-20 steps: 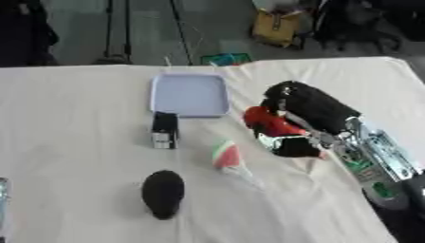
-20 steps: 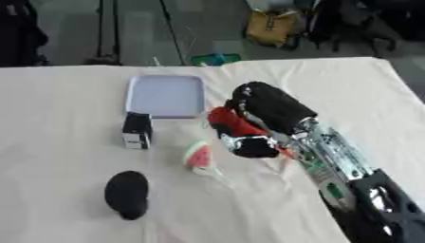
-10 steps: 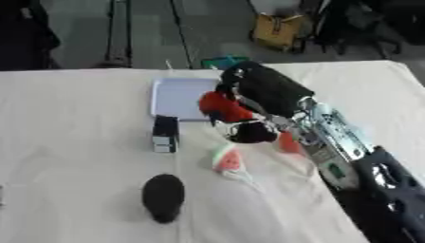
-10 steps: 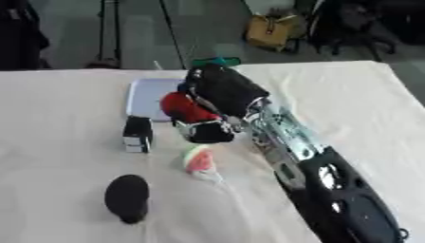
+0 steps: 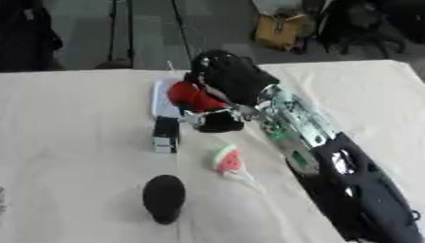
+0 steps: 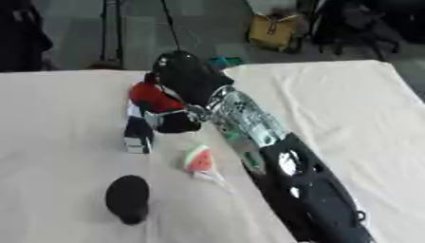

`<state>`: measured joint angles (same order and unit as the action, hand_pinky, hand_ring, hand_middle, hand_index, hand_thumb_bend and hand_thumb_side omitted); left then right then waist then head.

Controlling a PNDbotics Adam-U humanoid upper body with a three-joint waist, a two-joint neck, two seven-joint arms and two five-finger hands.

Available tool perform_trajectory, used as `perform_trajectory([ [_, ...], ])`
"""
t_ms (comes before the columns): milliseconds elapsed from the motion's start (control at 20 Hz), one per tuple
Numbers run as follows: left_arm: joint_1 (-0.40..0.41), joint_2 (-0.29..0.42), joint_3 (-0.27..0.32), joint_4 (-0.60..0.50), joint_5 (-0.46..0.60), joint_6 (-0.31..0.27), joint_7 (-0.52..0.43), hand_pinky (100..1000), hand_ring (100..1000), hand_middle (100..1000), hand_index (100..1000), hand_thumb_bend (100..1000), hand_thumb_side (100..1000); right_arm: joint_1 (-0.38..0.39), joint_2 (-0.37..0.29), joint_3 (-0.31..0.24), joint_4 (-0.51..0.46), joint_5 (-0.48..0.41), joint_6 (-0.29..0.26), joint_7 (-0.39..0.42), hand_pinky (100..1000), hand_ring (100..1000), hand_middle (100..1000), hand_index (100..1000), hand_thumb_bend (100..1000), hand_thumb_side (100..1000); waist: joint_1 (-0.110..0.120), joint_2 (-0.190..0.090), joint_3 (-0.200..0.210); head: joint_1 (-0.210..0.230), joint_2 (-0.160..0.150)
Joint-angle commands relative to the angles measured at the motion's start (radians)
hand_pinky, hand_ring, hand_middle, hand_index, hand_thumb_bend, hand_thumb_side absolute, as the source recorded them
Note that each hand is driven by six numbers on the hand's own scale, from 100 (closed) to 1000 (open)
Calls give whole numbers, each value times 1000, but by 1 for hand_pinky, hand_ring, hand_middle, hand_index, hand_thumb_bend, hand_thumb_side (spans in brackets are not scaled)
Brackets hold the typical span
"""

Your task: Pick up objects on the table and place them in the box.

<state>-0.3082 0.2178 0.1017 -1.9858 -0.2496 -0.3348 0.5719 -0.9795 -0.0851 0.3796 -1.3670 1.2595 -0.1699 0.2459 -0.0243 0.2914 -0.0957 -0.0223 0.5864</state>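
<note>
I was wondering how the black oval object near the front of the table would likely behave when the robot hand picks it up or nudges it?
The black oval object looks rounded and smooth-sided, so it may roll or rock if nudged sideways. Its matte surface suggests it is probably not slippery. It lies flat on the tablecloth, clear of the watermelon slice, so a push should disturb nothing else.

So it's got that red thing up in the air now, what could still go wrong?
The right hand holds the red object high up, still short of the tray; released there, it might land on the table instead. The forearm also hangs close over the watermelon slice and could brush it when pulling back.
</note>
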Motion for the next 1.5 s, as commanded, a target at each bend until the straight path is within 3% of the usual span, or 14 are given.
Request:
perform_trajectory([
  [50,-11,8,-3,-14,6,-1,-6,690,663,744,696,100,944,-41,23,-21,39,49,2,-23,882,848,457,661,100,630,5,-20,3,-4,-14],
  [600,-9,2,-7,-14,14,0,-18,692,664,746,698,100,944,-107,88,-78,187,168,18,-81,885,856,428,662,100,622,15,-23,7,-7,-25],
  [1500,-2,-11,-8,-14,19,1,-17,696,668,749,699,100,942,-156,200,-209,378,348,107,-147,890,848,420,662,100,618,43,-16,30,-41,-37],
])
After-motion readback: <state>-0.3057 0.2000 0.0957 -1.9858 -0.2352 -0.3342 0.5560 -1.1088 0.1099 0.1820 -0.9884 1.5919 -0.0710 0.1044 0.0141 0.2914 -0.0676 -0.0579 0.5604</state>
